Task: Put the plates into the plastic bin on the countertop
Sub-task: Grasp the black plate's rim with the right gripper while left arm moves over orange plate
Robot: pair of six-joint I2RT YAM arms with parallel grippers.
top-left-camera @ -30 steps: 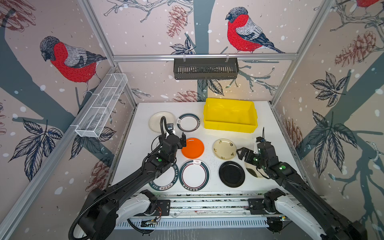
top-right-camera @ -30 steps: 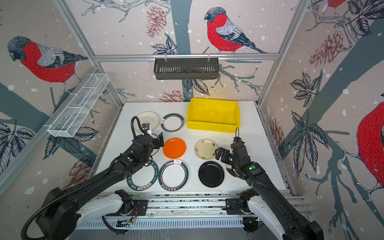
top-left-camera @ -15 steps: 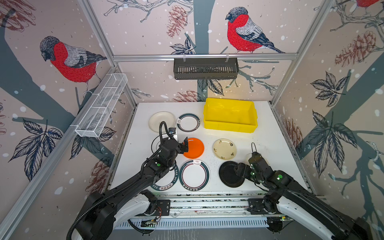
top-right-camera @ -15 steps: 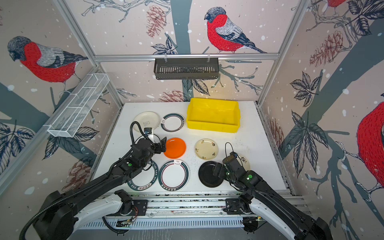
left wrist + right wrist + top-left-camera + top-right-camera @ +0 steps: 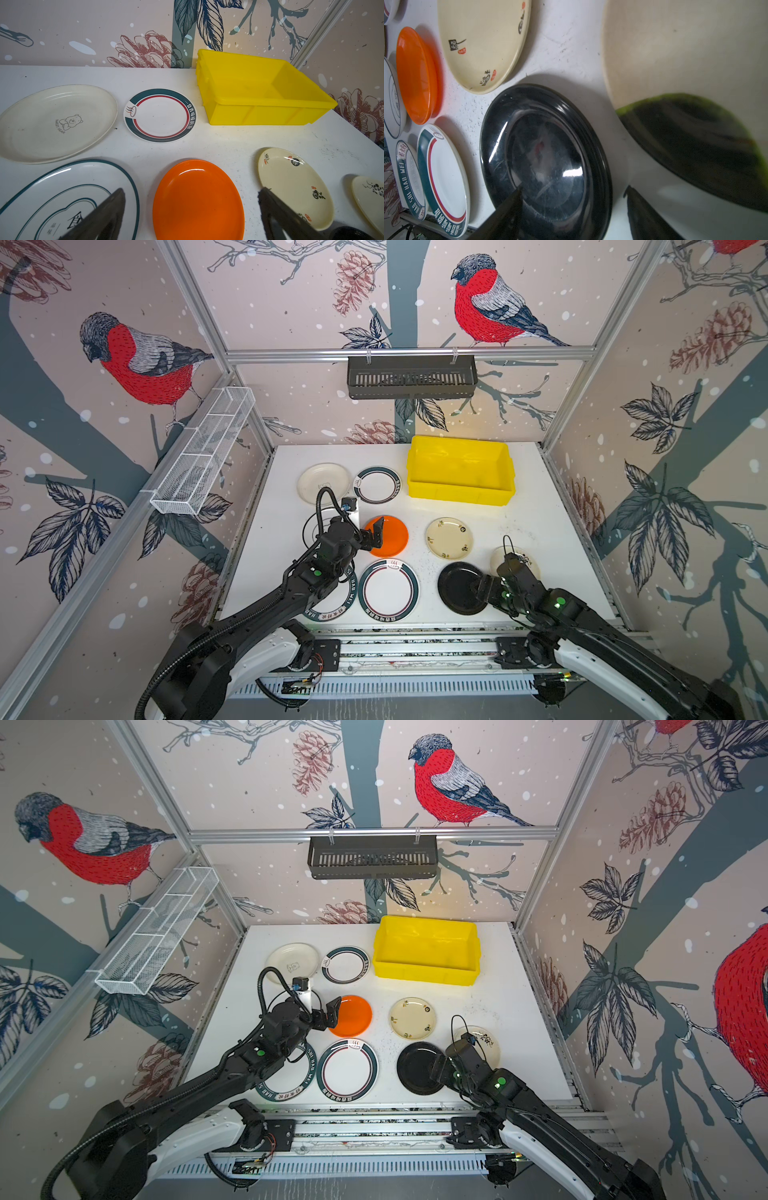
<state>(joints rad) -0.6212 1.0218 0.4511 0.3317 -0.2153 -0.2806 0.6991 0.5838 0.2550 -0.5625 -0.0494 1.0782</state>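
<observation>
Two right gripper fingers straddle the black plate rim, countertop beside.

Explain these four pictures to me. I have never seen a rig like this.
A left arm and a right arm each end in a two-fingered gripper. Two pictures look down from two overhead cameras; two come from cameras on the arms' wrists. On the white table stand an empty yellow bin and loose plates lying flat. The left gripper is open at the orange plate, holding nothing. The right gripper has its jaws apart astride the edge of the black plate, not clamped.
</observation>
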